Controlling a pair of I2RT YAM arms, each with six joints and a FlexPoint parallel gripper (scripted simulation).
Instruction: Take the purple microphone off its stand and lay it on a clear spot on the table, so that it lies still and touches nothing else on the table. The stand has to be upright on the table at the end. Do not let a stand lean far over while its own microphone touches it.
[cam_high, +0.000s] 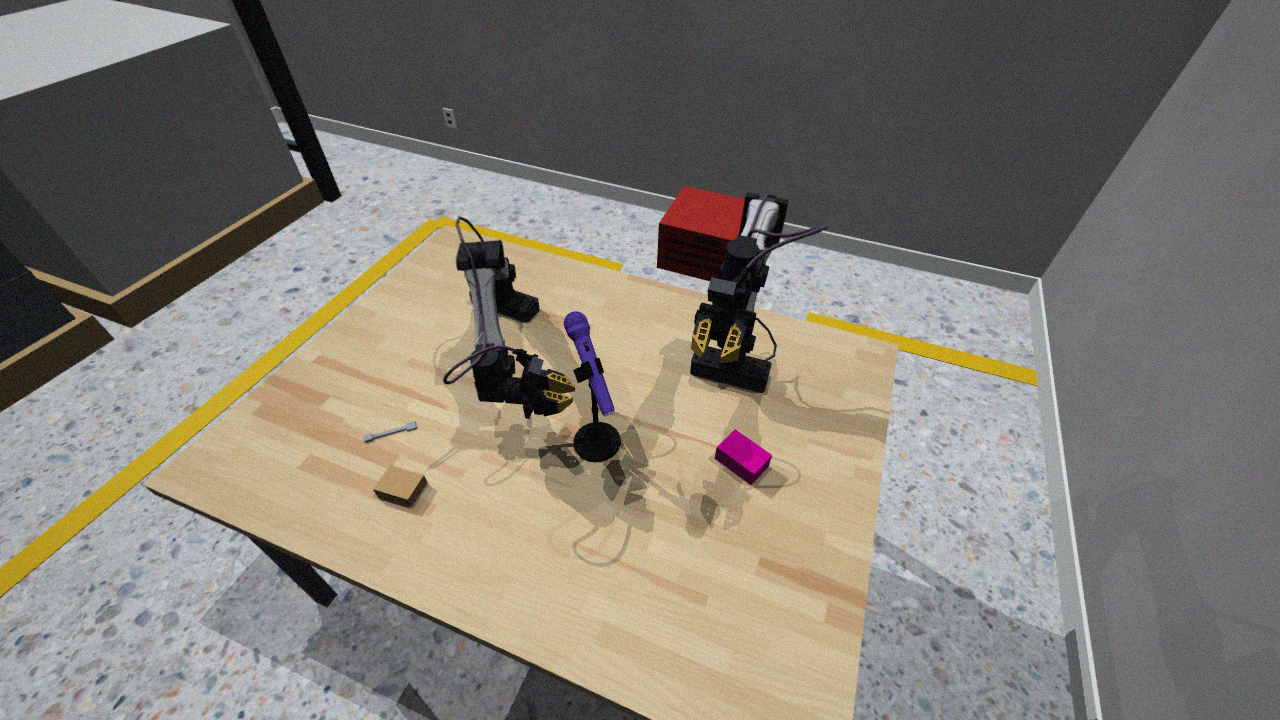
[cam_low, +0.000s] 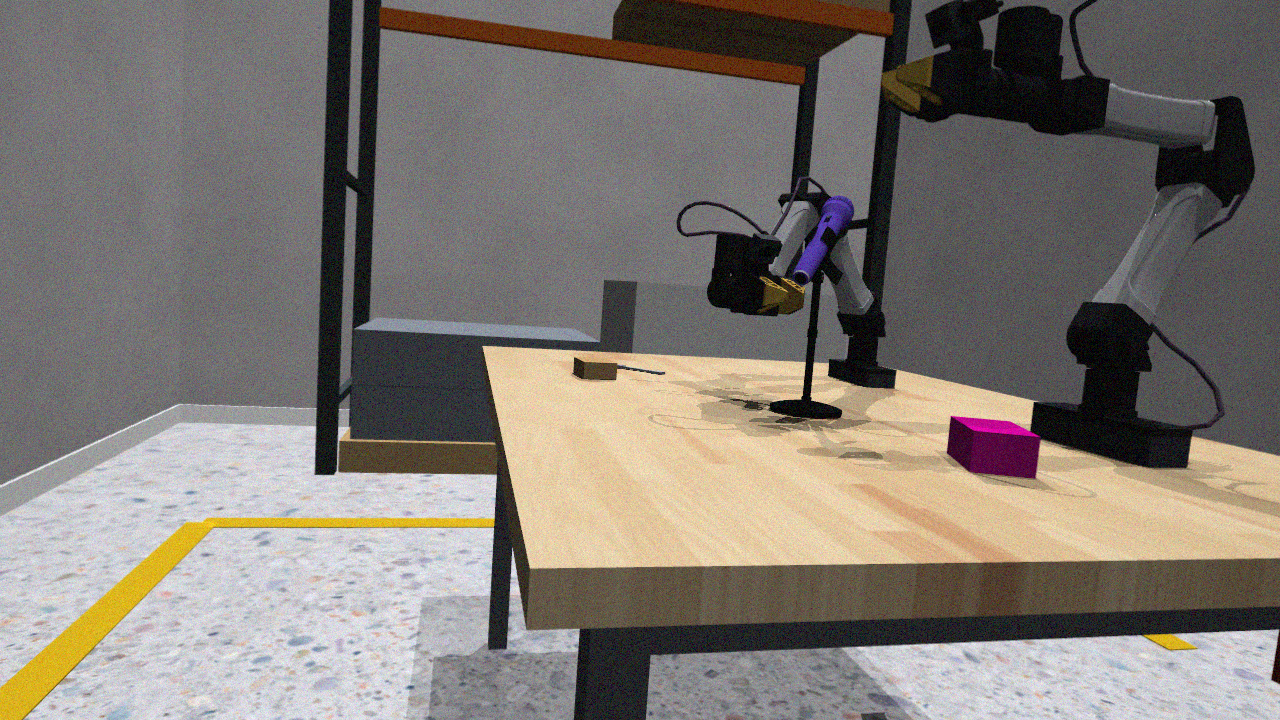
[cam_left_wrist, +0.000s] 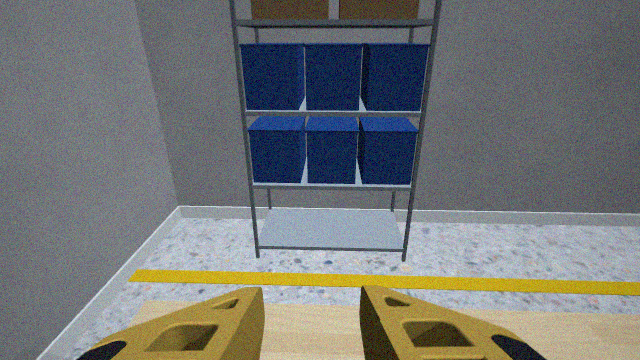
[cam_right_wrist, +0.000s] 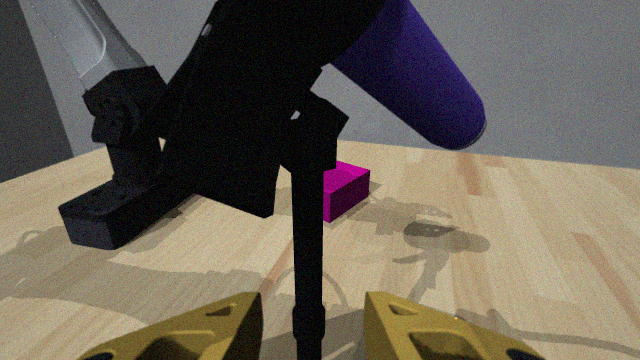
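The top view looked steeply down across the counter (cam_high: 662, 573) (cam_low: 805, 528); the exterior view faced its edge, low and close. Both shared the pink block (cam_high: 742, 454) (cam_low: 991, 446).
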